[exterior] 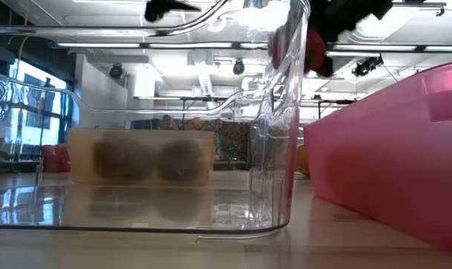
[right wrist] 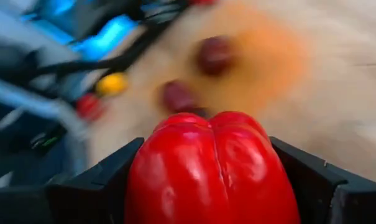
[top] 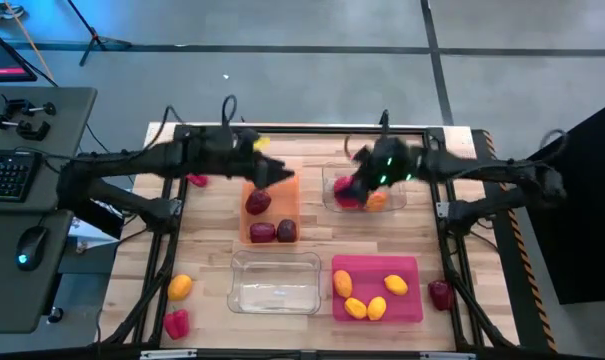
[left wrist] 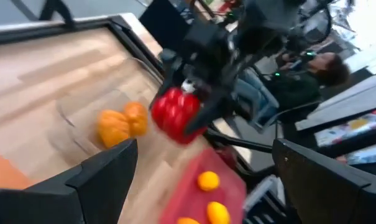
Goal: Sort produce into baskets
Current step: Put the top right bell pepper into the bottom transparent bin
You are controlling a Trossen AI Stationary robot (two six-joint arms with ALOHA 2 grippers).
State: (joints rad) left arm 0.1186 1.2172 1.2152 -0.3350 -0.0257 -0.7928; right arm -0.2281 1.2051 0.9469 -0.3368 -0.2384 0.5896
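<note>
My right gripper [left wrist: 191,115] hangs over the far clear basket [top: 332,190], closed on a red pepper [right wrist: 212,171]. My fingers [right wrist: 91,186] press its two sides, roughly half spread, the pepper filling the gap between them. The pepper's long axis runs along my fingers, its lobed end pointing away from my wrist (the central crease faces my wrist camera). Two orange round ones [left wrist: 122,123] lie in that clear basket below it.

My left gripper [top: 277,172] hovers above the orange basket [top: 244,225], fingers spread wide and holding nothing. Three maroon round ones [top: 259,202] lie in that basket. The pink basket [top: 342,305] holds four lemons [top: 396,285]. The near clear basket [top: 244,262] sits just beside it.
</note>
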